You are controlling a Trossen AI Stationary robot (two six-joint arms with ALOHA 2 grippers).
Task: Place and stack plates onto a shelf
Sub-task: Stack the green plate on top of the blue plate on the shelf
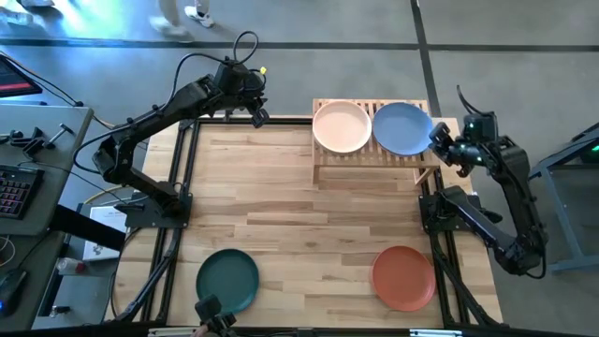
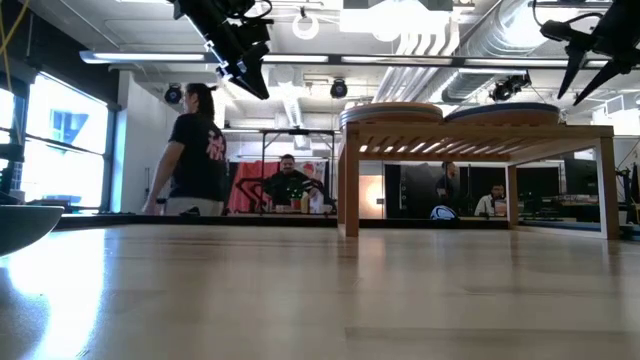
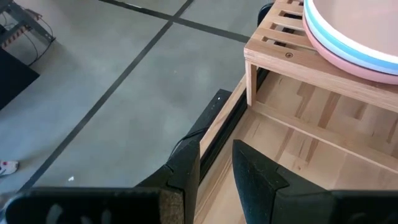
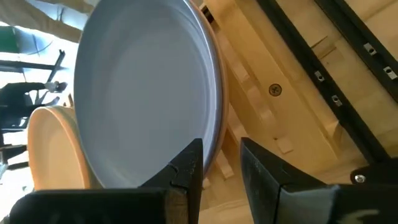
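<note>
The bamboo shelf (image 1: 374,161) stands at the table's far right. On its left half lies a stack topped by a peach plate (image 1: 342,126); in the left wrist view this stack (image 3: 348,43) shows a pink and a blue plate below. A blue plate (image 1: 402,128) lies on the right half. A dark green plate (image 1: 227,281) rests flat near-left and a terracotta plate (image 1: 403,277) near-right. My right gripper (image 1: 436,140) is open, raised just right of the blue plate's rim (image 4: 214,124). My left gripper (image 1: 259,116) is open, high over the far edge, left of the shelf.
Black frame rails (image 1: 182,187) run along the table's left and right sides. A camera mount (image 1: 213,314) sits at the near edge beside the dark green plate. Bare wood lies between the shelf and the two near plates. People (image 2: 200,150) stand and sit beyond the far edge.
</note>
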